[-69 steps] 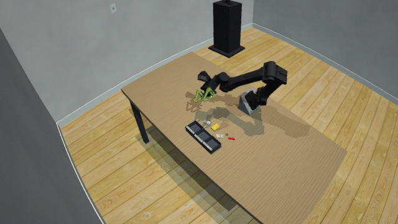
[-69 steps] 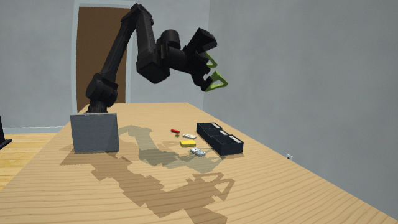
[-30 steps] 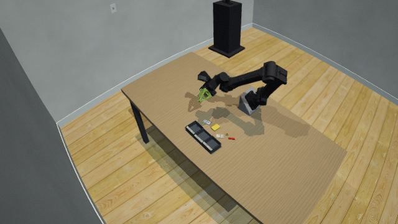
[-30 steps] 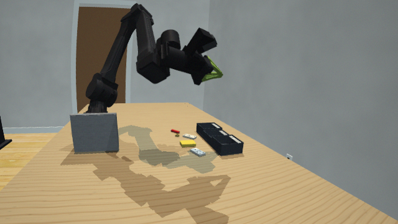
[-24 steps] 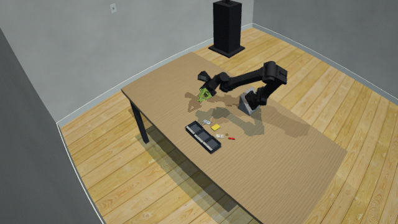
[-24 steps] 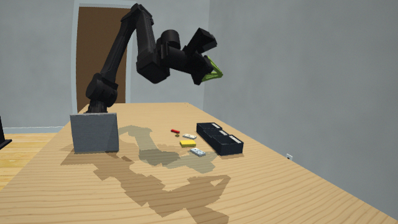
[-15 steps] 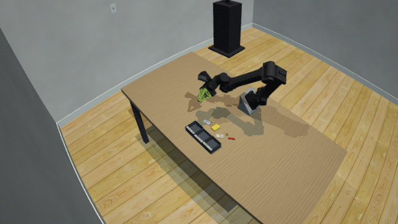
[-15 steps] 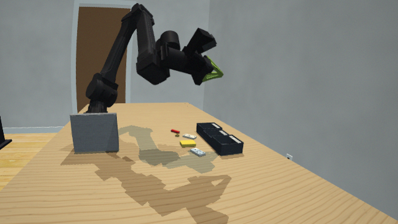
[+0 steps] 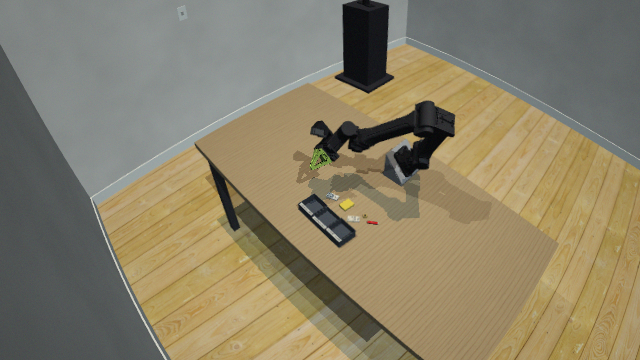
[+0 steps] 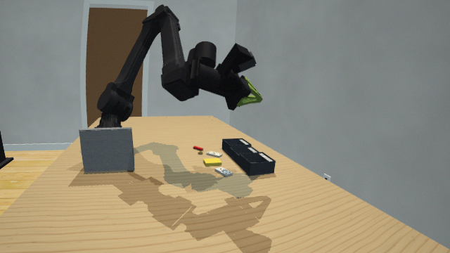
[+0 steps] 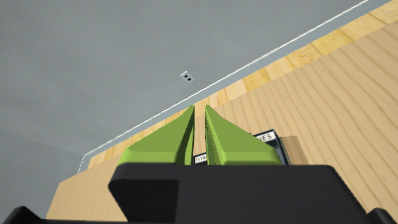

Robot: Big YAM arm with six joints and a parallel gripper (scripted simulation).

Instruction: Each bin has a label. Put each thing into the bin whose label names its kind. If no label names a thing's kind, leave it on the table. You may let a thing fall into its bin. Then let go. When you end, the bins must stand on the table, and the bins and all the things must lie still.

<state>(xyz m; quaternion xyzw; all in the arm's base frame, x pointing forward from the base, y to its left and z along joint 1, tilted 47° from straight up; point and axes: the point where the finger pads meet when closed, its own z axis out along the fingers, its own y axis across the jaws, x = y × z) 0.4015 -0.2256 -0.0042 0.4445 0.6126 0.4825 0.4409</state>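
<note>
The tool is clenched on nothing, its green fingers nearly together with a narrow bare gap between them. It hangs high above the table, beyond one end of the landmark: a straight row of dark bins. There is only one arm, so the reach is its own.

From the tool, the things to sort lie down and back toward the row, in a loose line on its arm-base side. Nearest is a pale patterned slab, lying flat just beside the row's near end, its long axis askew to the row. It is probably the handiest first pick; the tool would need to descend, open and turn to match it.

Farther along the row come a yellow block, then a whitish slab, a tiny brownish piece and a red stick, the last two farther out from the bins.

Counted: three bins; two pale slabs, one yellow block, one brownish piece, one red stick. All five things are outside the bins. The labels are too small or hidden to read fully.

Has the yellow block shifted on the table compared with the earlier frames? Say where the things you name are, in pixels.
No. The yellow block (image 9: 346,204) (image 10: 212,161) keeps its place beside the row of dark bins (image 9: 339,244) (image 10: 261,169) in both the top and exterior views.
</note>
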